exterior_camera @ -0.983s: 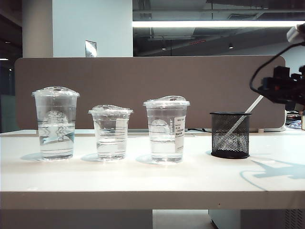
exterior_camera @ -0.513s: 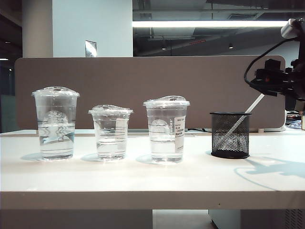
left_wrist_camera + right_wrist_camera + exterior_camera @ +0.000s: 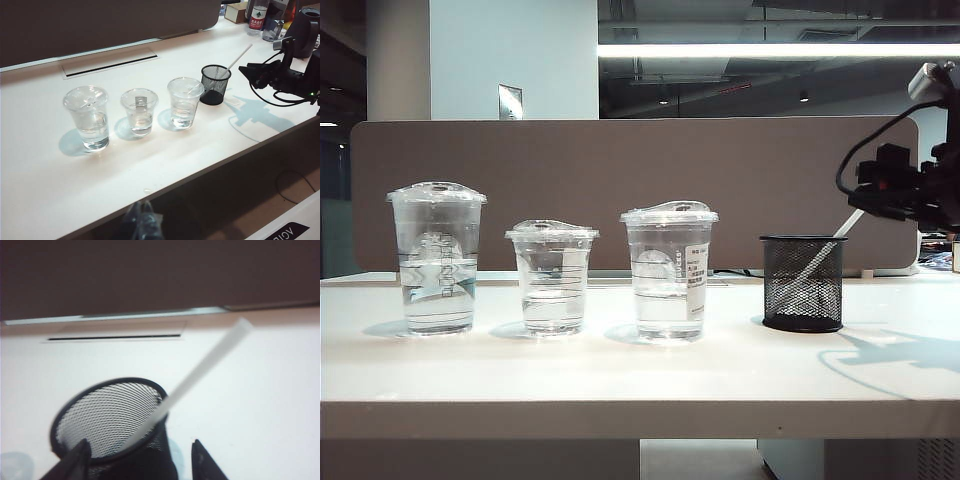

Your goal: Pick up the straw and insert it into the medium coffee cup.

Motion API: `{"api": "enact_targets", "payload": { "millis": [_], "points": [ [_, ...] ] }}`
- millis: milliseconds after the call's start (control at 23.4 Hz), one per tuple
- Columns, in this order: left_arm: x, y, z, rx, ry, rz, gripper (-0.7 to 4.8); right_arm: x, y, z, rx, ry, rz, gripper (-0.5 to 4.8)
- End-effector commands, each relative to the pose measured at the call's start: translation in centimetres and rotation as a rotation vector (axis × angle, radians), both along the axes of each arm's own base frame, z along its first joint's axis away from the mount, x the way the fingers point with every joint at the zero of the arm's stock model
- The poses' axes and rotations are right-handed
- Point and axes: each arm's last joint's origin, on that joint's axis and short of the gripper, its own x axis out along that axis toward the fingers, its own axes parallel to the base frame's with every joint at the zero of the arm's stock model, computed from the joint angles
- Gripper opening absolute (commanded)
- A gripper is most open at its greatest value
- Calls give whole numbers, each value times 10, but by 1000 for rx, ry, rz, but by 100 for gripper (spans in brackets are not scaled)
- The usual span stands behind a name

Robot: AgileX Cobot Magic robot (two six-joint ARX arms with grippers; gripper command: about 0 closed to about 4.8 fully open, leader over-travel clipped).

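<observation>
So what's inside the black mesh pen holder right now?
One long white plastic straw leans in the black mesh pen holder, its top poking past the rim toward the open right gripper. Nothing else shows through the mesh; the holder's floor is hidden.

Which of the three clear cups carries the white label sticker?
The medium coffee cup, nearest the black mesh holder; the tallest cup and shortest cup lack one.

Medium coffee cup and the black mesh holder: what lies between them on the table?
Nothing: in the exterior view, bare white table separates the medium coffee cup from the mesh holder, where the straw leans.
</observation>
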Motion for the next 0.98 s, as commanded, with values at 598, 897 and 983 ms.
{"api": "enact_targets", "payload": {
  "millis": [598,897,983],
  "points": [
    [0,0,2,-4,-13,-3,-4,2,-4,3,85,2,-97,276],
    [0,0,2,-4,-13,-3,-4,16,-3,6,138,-1,-97,275],
    [0,0,2,-4,-13,-3,-4,24,-2,3,172,16,-97,274]
  ]
}}
